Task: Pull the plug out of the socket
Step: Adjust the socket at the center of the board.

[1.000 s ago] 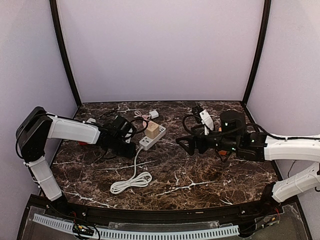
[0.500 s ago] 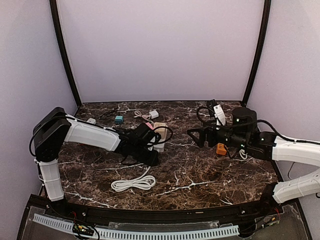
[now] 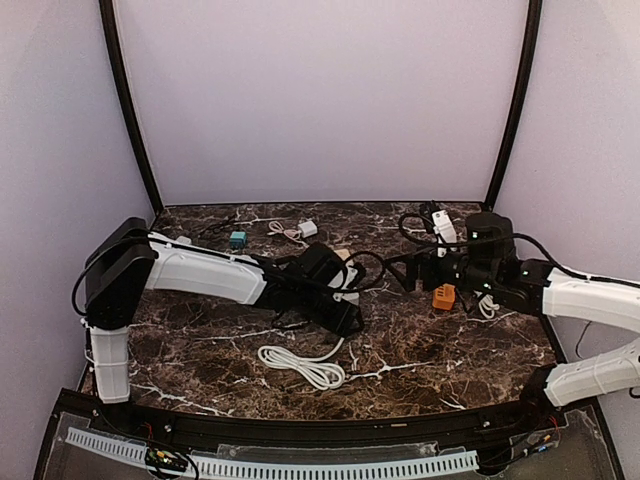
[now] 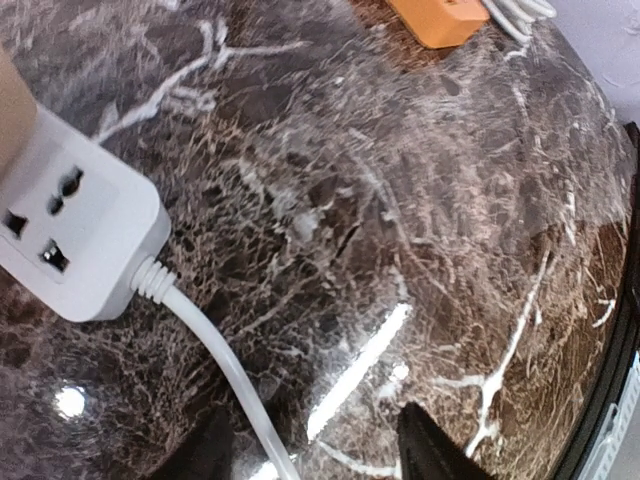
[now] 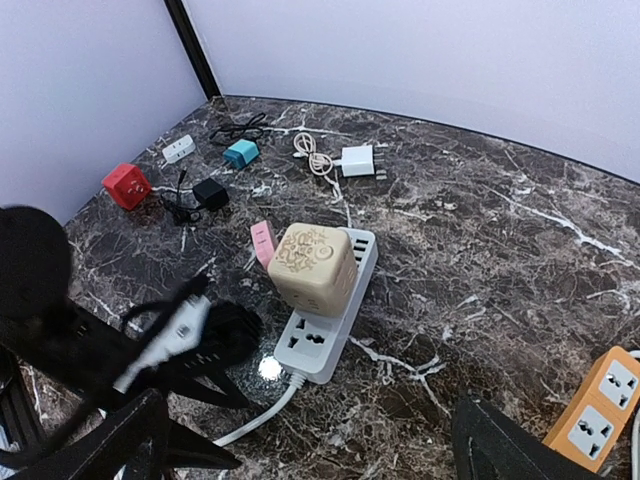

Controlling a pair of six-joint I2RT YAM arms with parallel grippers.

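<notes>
The socket is a white power strip (image 5: 332, 312) lying mid-table, and the plug, a beige cube (image 5: 314, 265), stands pushed into it. In the top view the plug (image 3: 343, 256) peeks out just behind my left arm. My left gripper (image 4: 318, 455) hovers low over the strip's cord end (image 4: 70, 235), open. The white cord (image 4: 215, 360) runs between its fingers without being pinched. My right gripper (image 5: 330, 460) is wide open and holds nothing. It hangs to the right of the strip and looks at the plug from a short distance.
An orange socket block (image 3: 443, 296) lies under my right arm. The strip's cord is coiled (image 3: 300, 365) toward the front. At the back left lie a red cube (image 5: 127, 185), black adapter (image 5: 208, 192), teal adapter (image 5: 240, 152) and white charger (image 5: 357, 160). A pink piece (image 5: 262, 240) touches the plug.
My left arm has swept right across the table, and the power strip and its cord coil have moved with it toward the centre. Its fingers have since spread apart. My right gripper drew back right.
</notes>
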